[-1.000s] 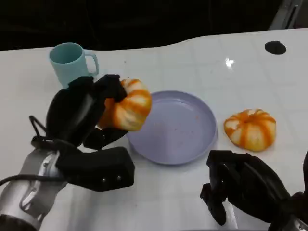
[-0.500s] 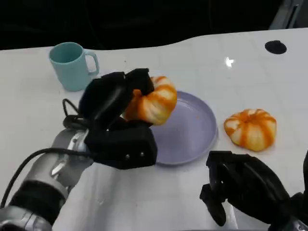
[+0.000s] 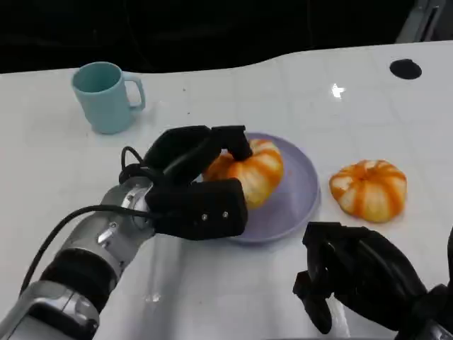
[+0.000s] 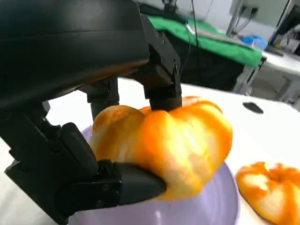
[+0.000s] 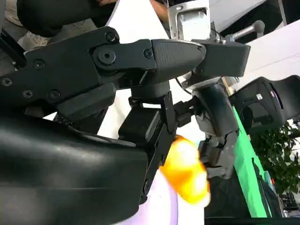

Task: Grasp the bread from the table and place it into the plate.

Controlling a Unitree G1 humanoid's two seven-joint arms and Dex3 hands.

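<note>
- My left hand (image 3: 195,180) grips the round orange-and-white striped bread roll (image 3: 249,170), black fingers (image 3: 225,138) curled over its top and the thumb side pressed beneath it.
- In my head view, the bread I hold sits over the left half of the round lavender plate (image 3: 297,191); whether it touches the plate floor I cannot tell from there.
- My left wrist view shows the same bread (image 4: 164,145) clamped between a finger (image 4: 161,79) above and another below, with the lavender plate's rim (image 4: 229,197) just under it. The roll looks to hang slightly above the plate surface.
- My silver left forearm (image 3: 92,255) reaches in from the lower left, a black cable looping beside it.
- My right hand (image 3: 357,280) hovers near the table's front edge, to the right of the plate, holding nothing. Its fingers are curled inward and downward.
- In my right wrist view, my right hand's own black shell and fingers (image 5: 154,117) crowd the foreground, and a patch of orange bread (image 5: 185,173) shows beyond them.
- A second orange-and-white striped bread roll (image 3: 368,190) lies on the white table (image 3: 248,85), just right of the plate and apart from both hands. It appears too in the left wrist view (image 4: 269,190).
- A pale teal ceramic mug (image 3: 106,95) stands upright at the far left, handle pointing right, well apart from the plate.
- A small black round hole (image 3: 405,69) marks the table's far right corner.
</note>
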